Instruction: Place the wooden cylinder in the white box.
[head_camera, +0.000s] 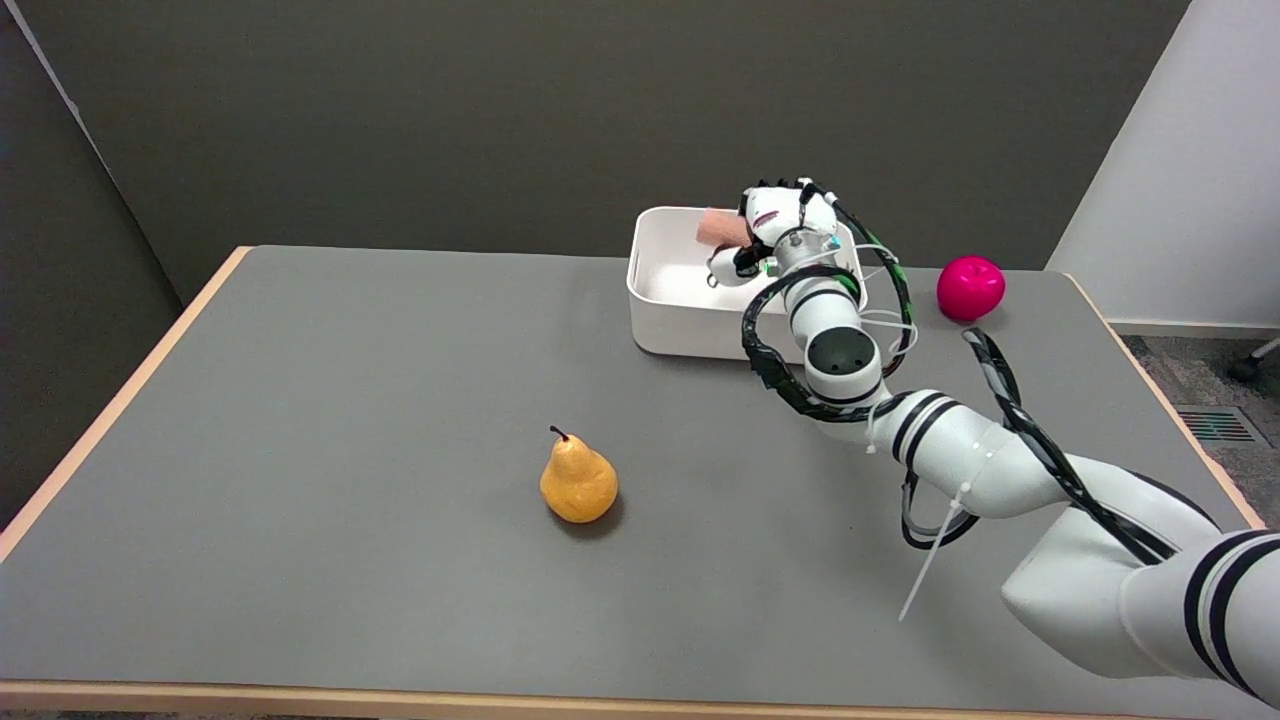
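robot hand (778, 228) gripping wooden cylinder (718, 228), hovering over white box (655, 300); cylinder sticks out sideways, box straight below, just needs release

1. a white arm (1010, 480) is entering from the lower right of the frame, its glossy rounded segments narrowing toward the upper centre.
2. paired black bands are ringing the segments near the lower right corner and again at mid-arm.
3. a round joint cap with a dark grey disc is showing at centre right.
4. black braided cables are looping around the arm, with thinner white and green wires running near the wrist.
5. a white zip tie is hanging off the mid-arm.
6. the right hand (778, 232) is showing white shells and black fingers.
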